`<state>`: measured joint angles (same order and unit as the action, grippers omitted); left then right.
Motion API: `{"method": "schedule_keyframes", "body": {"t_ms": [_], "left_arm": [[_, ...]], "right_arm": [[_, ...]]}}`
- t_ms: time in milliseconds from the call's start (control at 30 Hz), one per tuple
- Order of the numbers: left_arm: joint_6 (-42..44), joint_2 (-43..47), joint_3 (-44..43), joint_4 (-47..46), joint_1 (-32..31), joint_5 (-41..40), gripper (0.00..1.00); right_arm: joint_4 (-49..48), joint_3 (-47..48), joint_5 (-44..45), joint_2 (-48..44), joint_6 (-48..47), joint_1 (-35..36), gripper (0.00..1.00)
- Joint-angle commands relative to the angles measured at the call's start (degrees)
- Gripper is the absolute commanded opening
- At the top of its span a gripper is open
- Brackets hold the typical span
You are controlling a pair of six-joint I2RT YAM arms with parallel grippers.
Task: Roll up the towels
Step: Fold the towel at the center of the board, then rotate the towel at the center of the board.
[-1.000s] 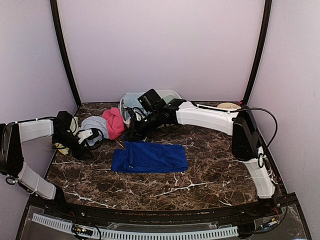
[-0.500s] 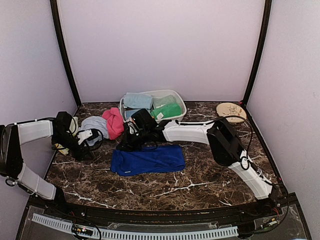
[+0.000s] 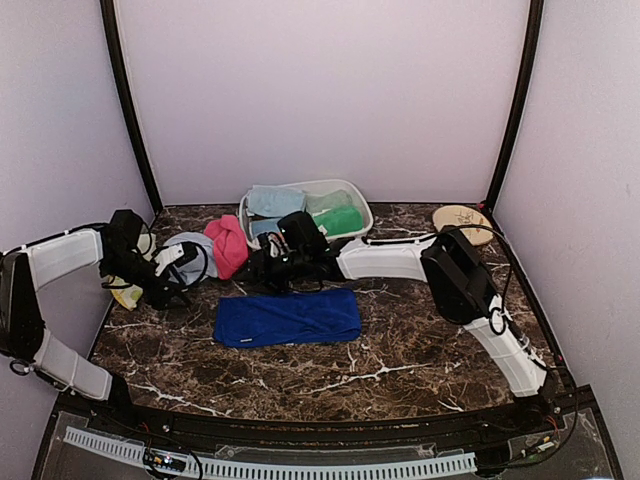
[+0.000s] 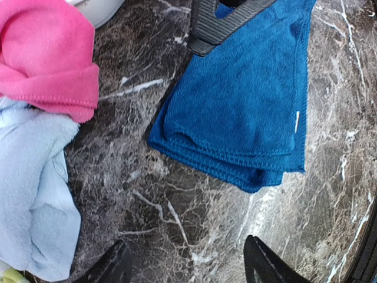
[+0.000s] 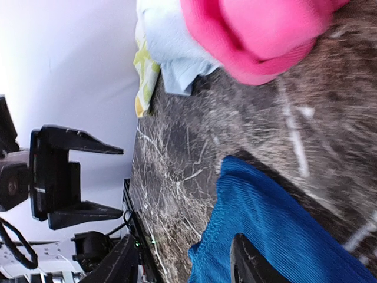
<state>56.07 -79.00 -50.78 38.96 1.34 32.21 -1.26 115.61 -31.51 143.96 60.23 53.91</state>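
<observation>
Your long royal blue towel lies folded flat on the dark marble table, in front of the white oval plastic tub. The overhead camera alone shows you the green towel inside that tub and the round tan patterned plate, but not how either hand stands. The left wrist camera shows that: your left gripper has its fingers spread over bare marble near the towel's folded corner, with the pink towel and pale blue towel alongside. The right wrist camera shows your right gripper parted too, the blue edge beside its fingers, unpinched.
</observation>
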Motion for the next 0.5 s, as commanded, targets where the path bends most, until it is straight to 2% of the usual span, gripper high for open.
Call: {"method": "schedule_keyframes", "body": {"t_ms": [0, 67, 100, 167, 267, 300, 467], "left_arm": [[-2.7, -0.2, -3.0, 3.7, -2.8, 5.2, 0.68], [-4.0, -1.4, -3.7, 3.1, -4.2, 5.7, 0.68], [-4.8, -1.9, -3.9, 2.6, -5.3, 5.6, 0.68], [-6.0, -2.8, -3.8, 1.1, -8.1, 4.8, 0.67], [-8.1, -4.2, -3.4, -2.6, -12.9, 2.7, 0.64], [-8.6, -5.3, -3.6, -3.8, -14.0, 1.9, 0.63], [-9.0, -10.9, -4.9, -6.7, -18.3, -1.8, 0.59]], "right_arm": [[1.3, -4.0, -0.2, -7.8, 0.5, -3.2, 0.54], [2.0, -9.8, -0.2, -11.2, 0.5, -4.2, 0.54], [1.3, -13.7, -0.4, -13.6, -4.5, -4.9, 0.59], [2.8, -19.6, 1.9, -18.3, -9.2, -6.8, 0.53], [10.3, -24.2, 5.4, -23.2, -16.8, -9.6, 0.49], [12.0, -25.6, 5.6, -24.7, -16.8, -10.2, 0.49], [19.3, -30.3, 10.6, -25.2, -26.5, -11.9, 0.33]]}}
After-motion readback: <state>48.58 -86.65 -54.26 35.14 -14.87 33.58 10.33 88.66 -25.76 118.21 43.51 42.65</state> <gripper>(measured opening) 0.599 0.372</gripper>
